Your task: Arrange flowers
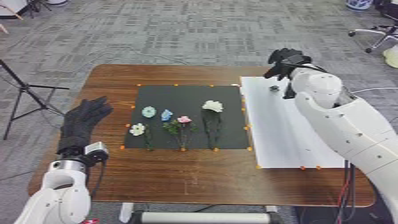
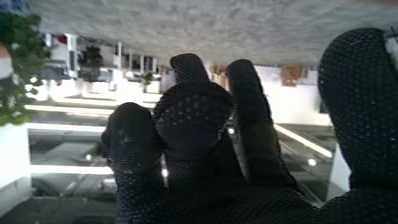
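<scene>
The left hand has straight fingers, the right hand loose ones, both holding nothing. Between them, flowers lie on black mat; near right fingers, small dark object is on white sheet.

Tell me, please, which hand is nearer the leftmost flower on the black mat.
Left. The left hand is left of that flower; the right hand is farther off, ahead and right.

Grey floor all around our brown surface
We see a black stand with legs on the left, and a chair with wheels far off on the right, near a blue and white pot.
</scene>
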You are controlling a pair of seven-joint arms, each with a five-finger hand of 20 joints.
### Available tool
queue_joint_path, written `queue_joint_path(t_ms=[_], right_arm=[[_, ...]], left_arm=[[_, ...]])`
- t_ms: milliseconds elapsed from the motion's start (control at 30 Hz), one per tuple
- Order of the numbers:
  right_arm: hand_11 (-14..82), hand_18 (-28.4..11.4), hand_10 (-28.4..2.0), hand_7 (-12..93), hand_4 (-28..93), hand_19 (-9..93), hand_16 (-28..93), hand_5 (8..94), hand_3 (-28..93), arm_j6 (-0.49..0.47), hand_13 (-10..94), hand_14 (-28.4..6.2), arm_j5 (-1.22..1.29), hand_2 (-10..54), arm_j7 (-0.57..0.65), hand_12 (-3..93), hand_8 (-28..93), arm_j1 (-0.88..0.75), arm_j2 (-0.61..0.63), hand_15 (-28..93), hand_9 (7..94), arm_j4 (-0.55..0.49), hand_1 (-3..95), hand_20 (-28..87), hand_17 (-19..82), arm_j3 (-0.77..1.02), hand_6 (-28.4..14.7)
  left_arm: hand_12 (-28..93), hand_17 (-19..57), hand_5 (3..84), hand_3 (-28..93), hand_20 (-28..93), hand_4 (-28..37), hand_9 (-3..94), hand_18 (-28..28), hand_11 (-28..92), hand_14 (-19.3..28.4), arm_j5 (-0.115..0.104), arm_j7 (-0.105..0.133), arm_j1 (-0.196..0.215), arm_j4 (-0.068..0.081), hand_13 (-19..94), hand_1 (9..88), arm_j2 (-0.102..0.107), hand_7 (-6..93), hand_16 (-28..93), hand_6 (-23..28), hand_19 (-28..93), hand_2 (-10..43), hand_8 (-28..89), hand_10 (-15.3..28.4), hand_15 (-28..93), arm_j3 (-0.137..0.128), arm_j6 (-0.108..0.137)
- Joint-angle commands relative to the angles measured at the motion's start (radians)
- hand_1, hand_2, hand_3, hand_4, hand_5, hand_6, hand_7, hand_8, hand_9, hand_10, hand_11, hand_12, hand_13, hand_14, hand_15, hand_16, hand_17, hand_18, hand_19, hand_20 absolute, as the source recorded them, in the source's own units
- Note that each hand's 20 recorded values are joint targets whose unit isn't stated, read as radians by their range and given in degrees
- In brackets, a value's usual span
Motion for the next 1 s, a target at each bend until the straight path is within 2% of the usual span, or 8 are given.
queue_joint_path(t_ms=[33,167,367,467,567,867,1000], right_arm=[[12.3,-20.1,-15.2,12,-15,93,29,50.3,64,0.017,81,-4.6,-0.050,-9.5,0.021,20.8,-6,-0.086,-0.033,67,58.3,0.020,33.1,55,50,0.009,-0.5],[15.7,-19.6,-14.4,13,-16,93,29,53.7,65,0.051,82,-4.0,-0.054,-9.5,0.031,21.3,-6,-0.119,-0.033,67,63.1,0.023,35.1,56,51,0.004,0.0],[21.8,-18.8,-12.2,19,-18,93,30,61.8,65,0.183,86,-2.3,-0.060,-9.5,0.036,21.7,-6,-0.136,-0.022,67,72.5,0.047,44.2,58,55,-0.029,1.2],[13.9,-18.0,-9.6,20,-18,93,31,68.2,56,0.239,88,-1.3,-0.054,-9.5,0.026,34.1,8,-0.131,-0.013,66,81.7,0.053,55.6,59,57,-0.044,0.8],[12.1,-17.6,-8.5,21,-18,93,31,75.4,55,0.280,90,-0.7,-0.044,-9.5,0.022,38.4,10,-0.119,0.007,66,88.1,0.044,61.2,59,58,-0.065,0.3],[12.0,-17.2,-8.5,21,-18,93,32,78.0,56,0.388,91,-0.1,0.092,-9.5,0.025,38.7,11,-0.036,0.105,64,90.1,-0.107,62.6,59,59,-0.122,-0.8],[11.8,-17.0,-8.6,20,-18,93,33,78.3,57,0.414,91,0.0,0.116,-9.5,0.020,39.0,11,-0.003,0.127,64,90.3,-0.138,62.6,59,60,-0.136,-0.9]], left_arm=[[13,4.5,53.1,67,18,-28.3,50.4,14.0,24,18.7,0.004,-0.008,0.001,-0.004,38,22.8,-0.008,13.6,0,3.8,16,13.7,-7,15.4,26,0.004,-0.019],[13,4.5,53.0,67,18,-28.3,50.5,14.1,24,18.8,0.004,-0.012,-0.001,-0.002,38,22.8,-0.008,13.6,0,3.7,16,13.7,-7,15.4,26,0.006,-0.024],[13,4.5,53.1,67,18,-28.3,50.4,14.0,24,18.8,0.006,-0.017,-0.002,-0.002,38,22.9,-0.008,13.7,0,3.7,16,13.7,-7,15.4,26,0.006,-0.027],[13,4.5,53.1,67,18,-28.3,50.4,14.0,24,18.8,0.004,-0.017,0.001,-0.004,38,22.9,-0.007,13.6,0,3.8,16,13.7,-7,15.4,27,0.004,-0.023],[13,4.4,53.1,67,18,-28.3,50.4,14.1,24,18.8,0.006,-0.020,-0.003,-0.002,38,22.8,-0.004,13.5,0,3.8,16,13.8,-7,15.4,27,0.005,-0.029],[13,4.5,53.1,67,18,-28.3,50.5,14.0,24,18.7,0.003,-0.014,0.004,-0.008,38,22.8,-0.002,13.5,0,4.0,16,13.8,-7,15.4,26,0.000,-0.018],[13,4.5,53.1,67,18,-28.3,50.5,14.0,24,18.7,0.004,-0.017,0.001,-0.007,38,22.9,-0.003,13.4,0,4.1,16,13.8,-7,15.5,27,0.004,-0.017]])
